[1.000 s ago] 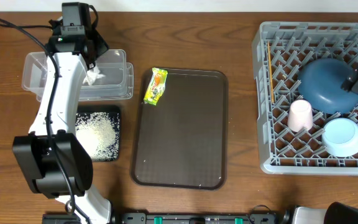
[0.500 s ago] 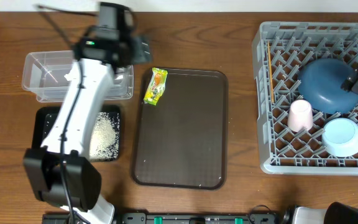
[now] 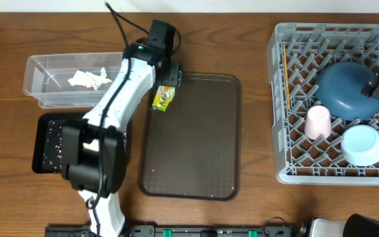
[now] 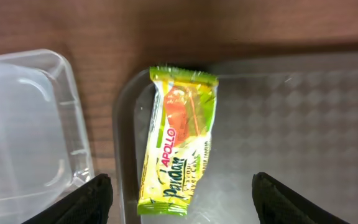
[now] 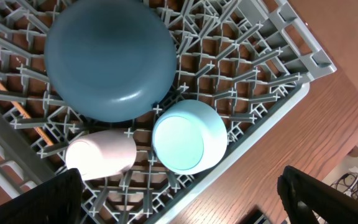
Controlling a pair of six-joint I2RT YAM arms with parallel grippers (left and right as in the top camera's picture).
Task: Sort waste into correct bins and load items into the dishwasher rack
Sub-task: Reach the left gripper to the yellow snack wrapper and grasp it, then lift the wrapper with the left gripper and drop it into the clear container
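Observation:
The yellow-green snack wrapper (image 3: 164, 99) lies on the brown serving tray's far left corner; in the left wrist view it (image 4: 179, 140) sits between my fingers. My left gripper (image 3: 168, 78) (image 4: 182, 208) is open above it. The crumpled tissue (image 3: 89, 79) lies in the clear tub (image 3: 45, 92). Rice (image 3: 52, 141) lies in the black tray (image 3: 41, 158), partly hidden by my arm. The grey rack (image 3: 281, 174) holds the dark blue bowl (image 3: 344, 89) (image 5: 110, 59), a pale blue bowl (image 3: 364, 145) (image 5: 188, 137), the pink cup (image 3: 318, 122) (image 5: 101, 155) and the chopstick (image 3: 285, 76). My right gripper (image 3: 378, 87) (image 5: 185, 205) is open above the rack.
The brown serving tray (image 3: 196, 145) (image 4: 291, 124) lies mid-table between the bins and the rack. The clear tub's wall (image 4: 73, 124) is just left of the wrapper. The rack's front corner (image 5: 278, 106) meets bare wooden table (image 5: 328, 112).
My left arm has swung right from the clear tub to above the snack wrapper. The tissue now lies loose in the tub. The right arm has not moved.

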